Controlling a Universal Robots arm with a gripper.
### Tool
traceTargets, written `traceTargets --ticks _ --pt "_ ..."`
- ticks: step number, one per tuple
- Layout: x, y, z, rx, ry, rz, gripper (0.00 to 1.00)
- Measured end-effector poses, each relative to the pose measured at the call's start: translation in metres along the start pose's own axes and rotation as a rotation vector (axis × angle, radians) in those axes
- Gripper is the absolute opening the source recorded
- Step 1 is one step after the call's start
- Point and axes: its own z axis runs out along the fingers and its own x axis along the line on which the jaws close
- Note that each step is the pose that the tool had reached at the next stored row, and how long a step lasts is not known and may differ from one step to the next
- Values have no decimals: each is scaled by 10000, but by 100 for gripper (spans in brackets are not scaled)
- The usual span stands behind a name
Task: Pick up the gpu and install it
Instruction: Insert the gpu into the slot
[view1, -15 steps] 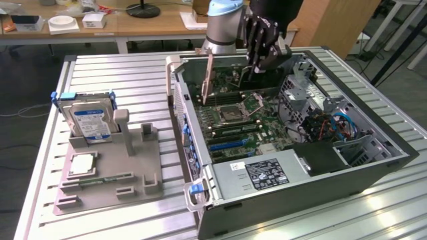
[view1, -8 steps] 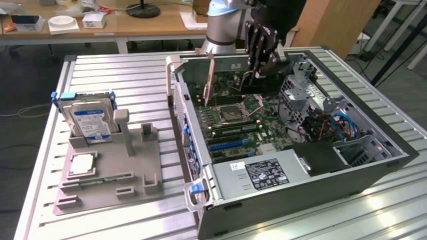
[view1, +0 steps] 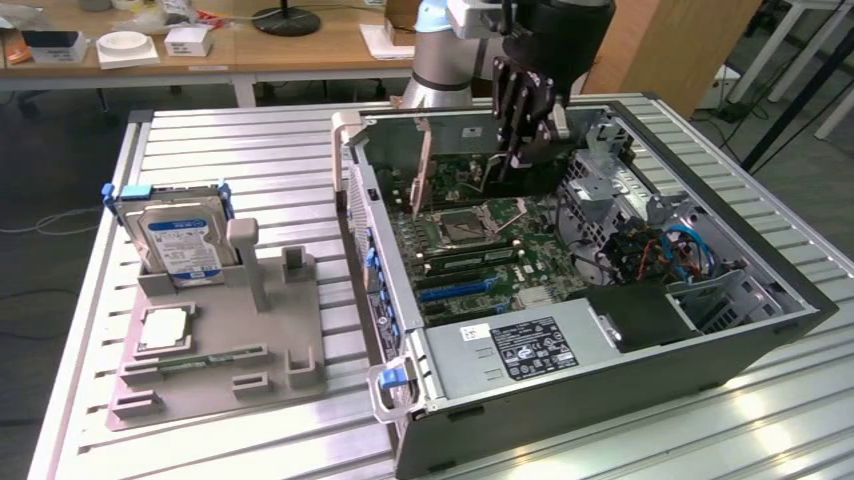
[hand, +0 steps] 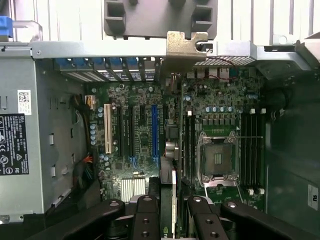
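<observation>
Gpu (hand: 170, 150) is clamped edge-on in the claw (hand: 172, 210), off the worktop (view1: 240, 140) and inside the open computer case (view1: 747, 330). Its metal bracket (hand: 186, 47) reaches from the claw to the case's rear wall, and the motherboard (hand: 135, 130) lies beneath the claw. The pick-up looks done. Seating appears not yet done, as the card seems clear of the slots.

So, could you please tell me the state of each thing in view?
computer case: side open.
gpu: upright, gripped, inside the computer case; seating unclear.
gripper: jaws closed on the gpu.
CPU socket: empty.
hard drive: standing upright in the grey holder.
memory stick: standing on its long edge in the grey holder.
</observation>
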Motion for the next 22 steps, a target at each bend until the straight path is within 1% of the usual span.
traceTargets --ticks 22 --pt "16 -20 400 0 -1 -1 26"
